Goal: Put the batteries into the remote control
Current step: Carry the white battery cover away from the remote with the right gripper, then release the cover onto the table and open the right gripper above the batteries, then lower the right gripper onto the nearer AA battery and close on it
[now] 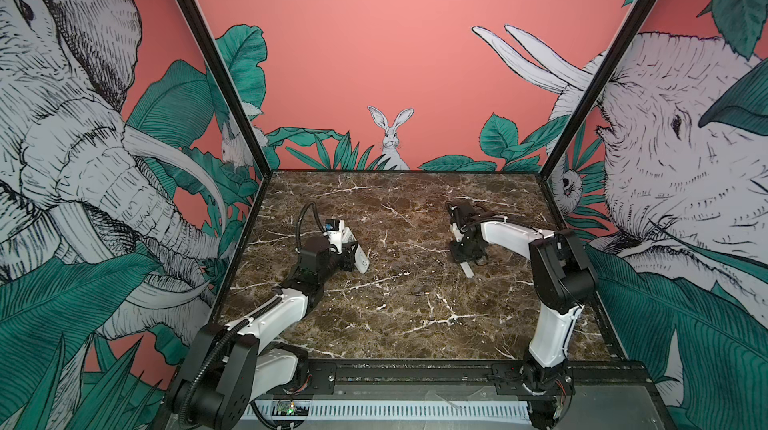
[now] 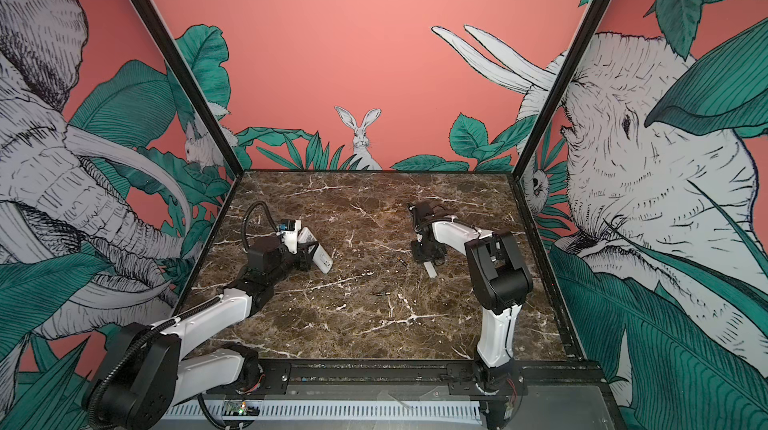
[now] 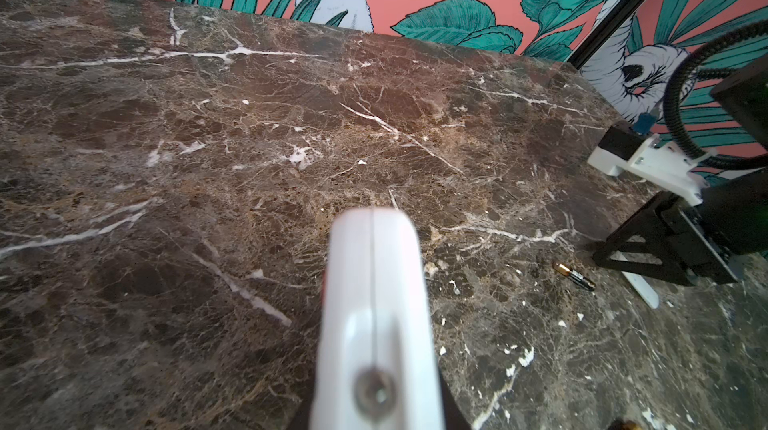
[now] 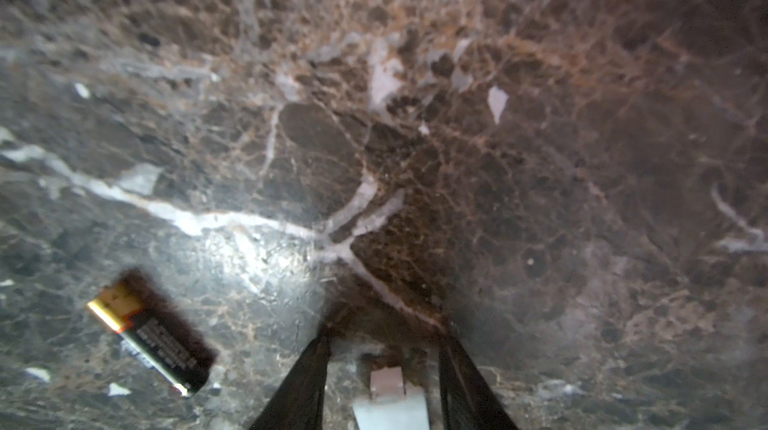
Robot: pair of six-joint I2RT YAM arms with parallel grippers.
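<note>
In both top views the left tool point(image 1: 351, 255) clamps the white remote control point(image 1: 360, 256), tilted above the marble table point(image 1: 374, 324). The right tool point(image 1: 467, 259) points down over a small white cover piece point(image 1: 467, 270). One battery point(image 1: 437, 261) lies just left of it, another battery point(image 1: 419, 293) nearer the front, apart from both tools.

The left wrist view shows the remote point(image 3: 374, 315) gripped, end-on (blurred).

The right wrist view shows the fingers point(image 4: 299, 382) parted, straddling the cover piece point(image 4: 390, 403) without pinching it; a battery point(image 4: 153, 338) lies beside.
</note>
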